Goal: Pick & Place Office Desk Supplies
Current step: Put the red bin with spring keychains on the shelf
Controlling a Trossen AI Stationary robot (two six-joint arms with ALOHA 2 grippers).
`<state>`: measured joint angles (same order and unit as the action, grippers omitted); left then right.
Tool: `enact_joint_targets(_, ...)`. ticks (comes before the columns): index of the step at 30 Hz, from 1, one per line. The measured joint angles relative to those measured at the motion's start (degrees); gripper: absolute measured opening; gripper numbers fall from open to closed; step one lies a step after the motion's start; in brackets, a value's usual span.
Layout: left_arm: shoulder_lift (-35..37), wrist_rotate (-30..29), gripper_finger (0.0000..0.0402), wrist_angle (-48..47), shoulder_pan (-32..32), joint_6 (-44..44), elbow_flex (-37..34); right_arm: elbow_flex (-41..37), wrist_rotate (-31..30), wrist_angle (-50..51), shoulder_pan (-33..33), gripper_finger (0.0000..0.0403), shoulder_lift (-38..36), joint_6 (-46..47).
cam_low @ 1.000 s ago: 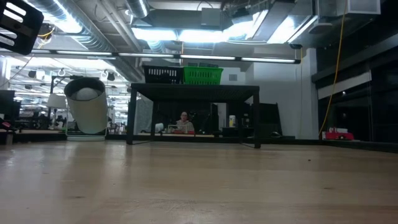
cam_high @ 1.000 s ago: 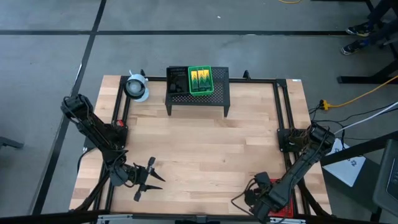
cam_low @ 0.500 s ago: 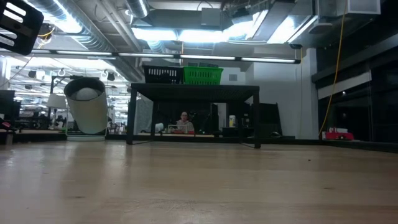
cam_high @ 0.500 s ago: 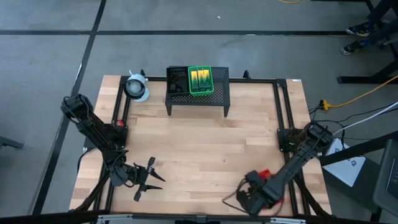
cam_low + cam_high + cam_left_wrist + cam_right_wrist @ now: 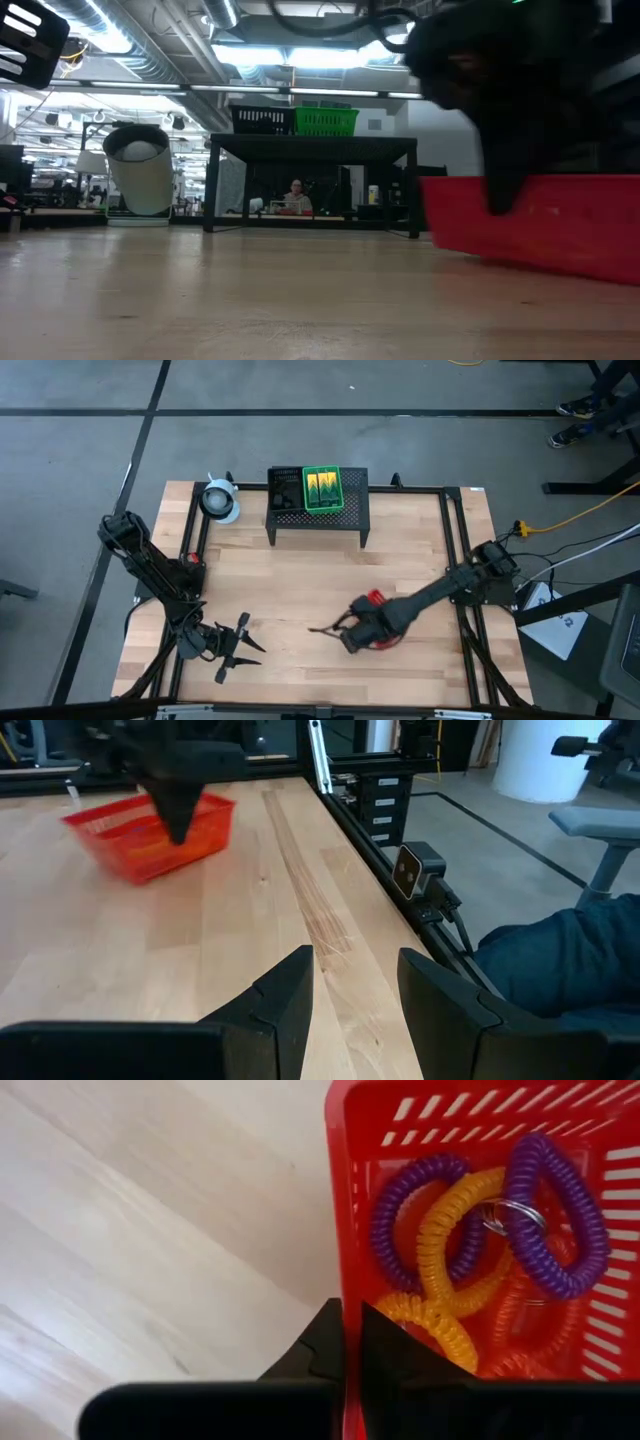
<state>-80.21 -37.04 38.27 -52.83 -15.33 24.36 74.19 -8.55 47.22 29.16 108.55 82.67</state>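
Note:
A red tray [image 5: 560,1140] holds orange loops [image 5: 450,1270] and purple loops [image 5: 545,1210]. My right gripper [image 5: 362,628] is shut on it over the table's middle, a little toward the near edge; the left wrist view shows this tray [image 5: 150,830] too. The tray [image 5: 540,225] fills the right of the low view. My left gripper [image 5: 240,645] stays open near the near left corner, its fingers [image 5: 290,990] holding nothing. A green tray [image 5: 322,490] with a yellow-green crayon box and a black tray [image 5: 285,488] rest on the black mesh stand [image 5: 345,512]. My right gripper grips one side wall of the red tray at its rim [image 5: 345,1270], one finger inside [image 5: 385,1350] and one outside [image 5: 320,1350]. The fingers come from above, pointing down. The tray hangs slightly tilted below them; whether its bottom clears the table does not show.
A round whitish roll [image 5: 218,500] stands at the far left corner. Black rails [image 5: 455,530] run along the table's sides. Bare wood lies between the stand and both grippers. Someone sits far behind the table [image 5: 296,195]; a blue-clad leg [image 5: 560,960] shows beyond the near edge.
My right gripper has swung from the table's near right corner toward the left and the middle, its wrist rolling on the way. The red tray has come along with it over the wood.

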Motion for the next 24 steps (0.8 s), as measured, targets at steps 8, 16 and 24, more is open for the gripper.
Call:
enact_joint_targets(8, 0.0, 0.2, 0.0143, -1.3, 0.0, -0.8, 0.0, -0.1, -3.6, -1.8, 0.9, 0.0040, -0.7, -2.6)
enact_joint_targets(16, 0.0, 0.2, 0.0143, -1.3, 0.1, -1.0, 0.0, 4.1, -6.3, 2.2, 3.2, 0.0131, -2.0, -2.6)
enact_joint_targets(24, 0.0, 0.6, 0.0143, -2.2, 0.1, -1.8, 0.0, 11.3, -9.5, 26.4, 4.1, 0.0191, -2.2, -0.6)
